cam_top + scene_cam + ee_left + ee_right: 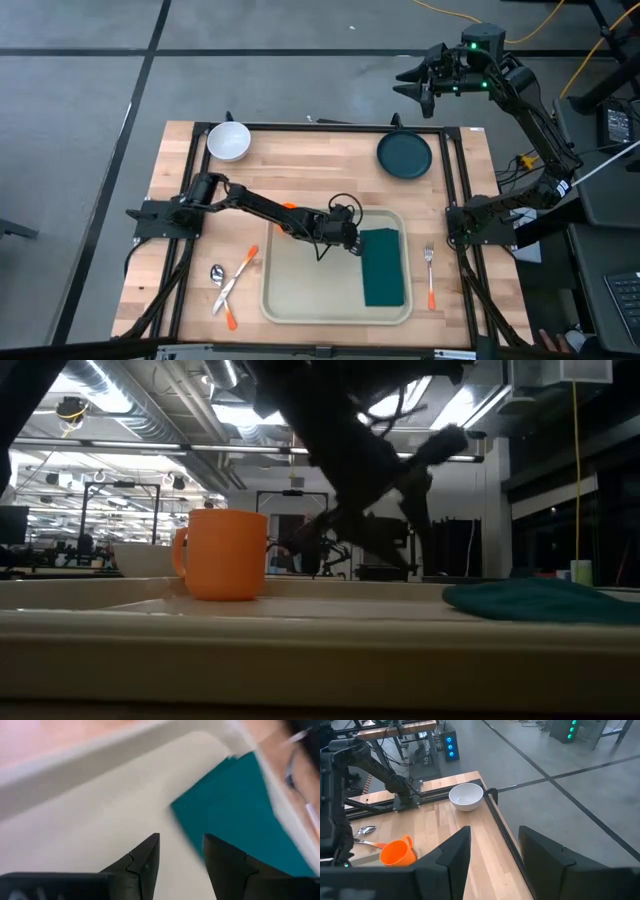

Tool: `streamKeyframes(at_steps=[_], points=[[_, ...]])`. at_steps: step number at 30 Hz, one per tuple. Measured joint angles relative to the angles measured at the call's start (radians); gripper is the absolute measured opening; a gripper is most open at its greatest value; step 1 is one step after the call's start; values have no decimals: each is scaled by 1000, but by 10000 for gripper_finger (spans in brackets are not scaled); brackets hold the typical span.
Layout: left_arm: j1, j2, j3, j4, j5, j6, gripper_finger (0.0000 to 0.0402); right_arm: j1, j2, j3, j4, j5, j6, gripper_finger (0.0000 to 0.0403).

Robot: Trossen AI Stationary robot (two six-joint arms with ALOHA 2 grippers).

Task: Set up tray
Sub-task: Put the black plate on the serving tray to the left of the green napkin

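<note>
From above: tray (pixel 300 290) near the table's front edge holds a teal cloth (pixel 383 266) at its right side. Left gripper (pixel 352 240) hovers over the tray. Low view: orange mug (pixel 220 554) on tray. Left wrist: fingers (pixel 142 862) spread, empty. Right wrist: right gripper (pixel 492 855) spread, off the table; white bowl (pixel 466 796) near the table corner.

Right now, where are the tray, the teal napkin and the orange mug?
tray (pixel 300 290), high view, on the bare floor of the tray left of the cloth.
teal napkin (pixel 383 266), high view, middle of the folded cloth.
orange mug (pixel 225 554), low view, on the mug's side wall.
</note>
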Motion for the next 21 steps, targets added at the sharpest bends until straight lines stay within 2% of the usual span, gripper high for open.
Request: streamKeyframes(at_steps=[2, 11, 17, 21], points=[[0, -25, 0, -43, -28, 14, 143, 0, 0, 0, 0, 0, 1, 172], [7, -207, 0, 19, -152, 168, 143, 14, 0, 0, -1, -25, 20, 172], [-1, -398, 0, 24, -282, 441, 143, 49, 0, 0, -2, -34, 20, 172], [-15, -520, 0, 20, -361, 632, 143, 64, -2, 0, -3, -137, 20, 172]])
